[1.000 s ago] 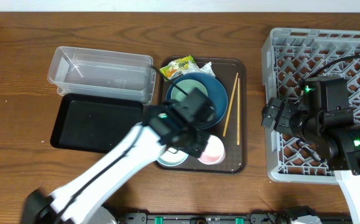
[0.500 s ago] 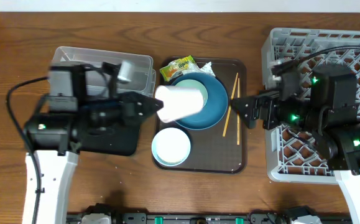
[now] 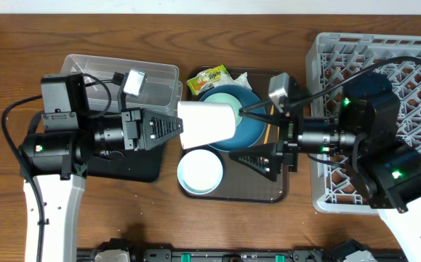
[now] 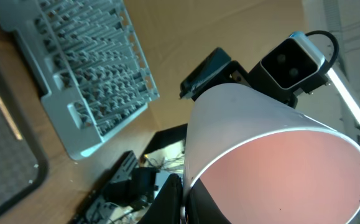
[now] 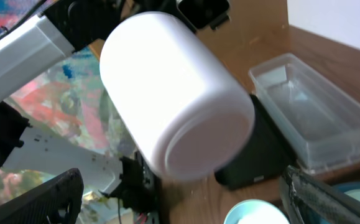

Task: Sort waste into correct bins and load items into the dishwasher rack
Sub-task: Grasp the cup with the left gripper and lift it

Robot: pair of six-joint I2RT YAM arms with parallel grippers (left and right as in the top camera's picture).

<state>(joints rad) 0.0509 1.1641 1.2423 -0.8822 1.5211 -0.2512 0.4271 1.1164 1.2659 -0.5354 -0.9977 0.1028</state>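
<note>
Left gripper (image 3: 174, 126) clamps a small pink-lined white cup (image 3: 209, 121) sideways above the brown serving tray (image 3: 239, 191); right gripper (image 3: 259, 135) gapes wide, its fingers flanking the cup's base.

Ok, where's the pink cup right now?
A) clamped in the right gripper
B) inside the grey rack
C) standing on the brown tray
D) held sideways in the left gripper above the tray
D: the pink cup lies sideways in the left gripper above the brown tray, while the right gripper is open beside its base.
</note>
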